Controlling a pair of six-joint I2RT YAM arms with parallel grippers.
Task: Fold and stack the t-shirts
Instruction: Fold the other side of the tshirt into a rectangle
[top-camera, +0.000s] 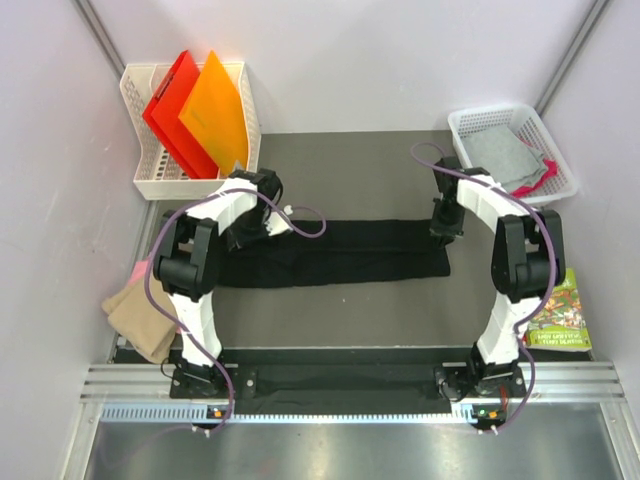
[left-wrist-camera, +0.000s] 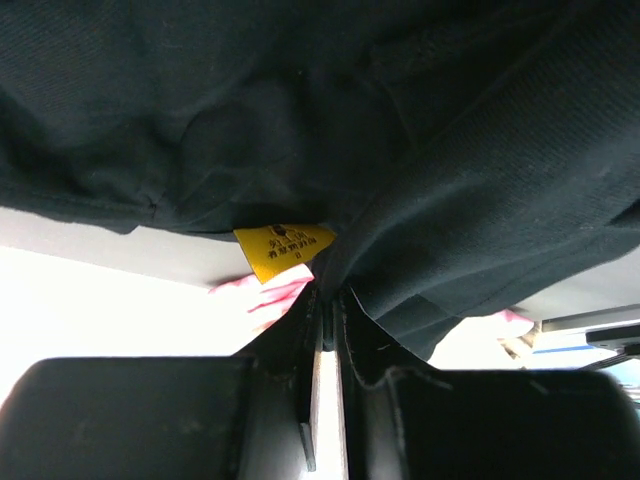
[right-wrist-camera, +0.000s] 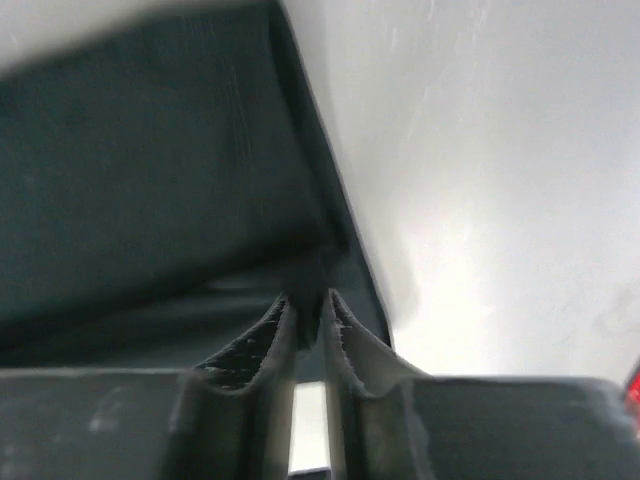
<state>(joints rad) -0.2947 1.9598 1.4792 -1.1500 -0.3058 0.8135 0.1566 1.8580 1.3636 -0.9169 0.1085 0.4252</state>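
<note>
A black t-shirt lies folded into a long strip across the middle of the grey mat. My left gripper is at its left end. In the left wrist view the gripper is shut on a fold of the black cloth, beside a yellow tag. My right gripper is at the strip's right end. Its fingers stand almost together with black cloth pinched between the tips. A tan t-shirt with a bit of pink cloth lies at the table's left edge.
A white basket at the back left holds red and orange folders. Another white basket at the back right holds grey and pink cloth. A colourful picture book lies at the right edge.
</note>
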